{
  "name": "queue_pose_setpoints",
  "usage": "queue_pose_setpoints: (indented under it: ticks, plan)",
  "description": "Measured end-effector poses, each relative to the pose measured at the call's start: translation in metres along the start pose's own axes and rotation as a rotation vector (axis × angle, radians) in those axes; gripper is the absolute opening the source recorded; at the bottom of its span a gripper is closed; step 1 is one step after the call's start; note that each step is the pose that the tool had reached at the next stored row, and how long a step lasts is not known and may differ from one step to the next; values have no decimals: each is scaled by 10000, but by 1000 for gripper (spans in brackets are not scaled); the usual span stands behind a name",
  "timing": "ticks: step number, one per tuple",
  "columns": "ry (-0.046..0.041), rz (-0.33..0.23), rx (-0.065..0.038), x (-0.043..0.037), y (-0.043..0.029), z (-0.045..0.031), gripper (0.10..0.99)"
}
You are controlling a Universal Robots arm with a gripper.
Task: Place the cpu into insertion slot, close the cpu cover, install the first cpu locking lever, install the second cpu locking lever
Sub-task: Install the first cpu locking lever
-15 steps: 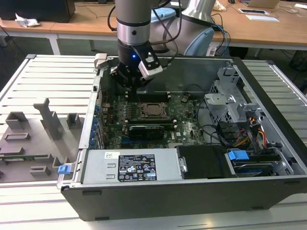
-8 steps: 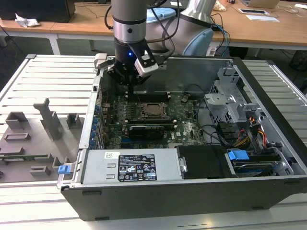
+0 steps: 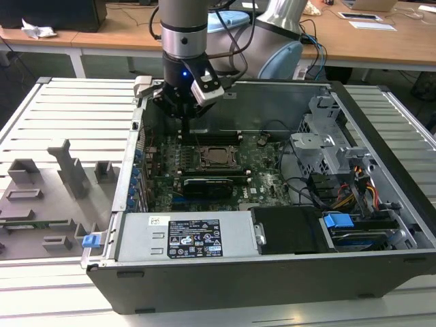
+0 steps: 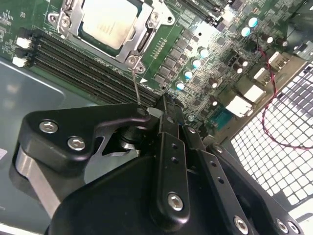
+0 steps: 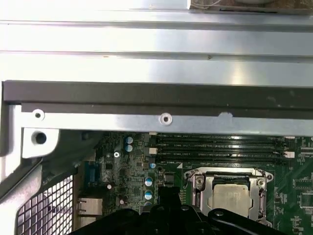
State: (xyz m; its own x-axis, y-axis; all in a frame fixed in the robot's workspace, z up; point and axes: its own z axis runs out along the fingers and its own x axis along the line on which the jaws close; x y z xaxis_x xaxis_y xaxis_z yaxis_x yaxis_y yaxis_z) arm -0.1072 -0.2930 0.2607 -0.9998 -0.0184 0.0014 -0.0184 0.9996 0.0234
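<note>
- Inside the insertion slot (image 4: pixel 61 18) lies the cpu (image 4: pixel 105 22), flat and square to the rim. Its pale metal top shows through the window of the cpu cover (image 4: pixel 142 38), which appears to be down over it.
- From the slot's corner nearest the arm, a thin silvery locking lever (image 4: pixel 135 81) reaches away from the slot. It passes over the long black memory slots (image 4: pixel 73 61) just beside the slot, and its free end meets the tip of the gripper (image 4: pixel 154 105).
- The gripper's fingers sit narrow, close together. I cannot tell whether they pinch the lever's end or only press against it.
- The step in hand looks like seating a locking lever; which of the two it is, I cannot say.
- To do it well, I judge the lever's end should travel in an arc about its hinge at the slot's corner rather than be pushed straight. The wire looks springy and could slip off the tip.
- Contact is best kept on the lever's end alone, clear of the memory slots and of the green board (image 4: pixel 215 54) around the slot.
- In the exterior view the arm hangs inside the open case (image 3: pixel 272 286), on the slot's side toward the exterior view's left.
</note>
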Motion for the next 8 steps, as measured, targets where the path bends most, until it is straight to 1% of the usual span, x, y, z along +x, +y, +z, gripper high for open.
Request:
queue_pose_setpoints:
  ticks: [3,8]
  plan:
    - [-1,-2,-1,-12,11,1,106]
    - [-1,-1,0,-68,36,1,106]
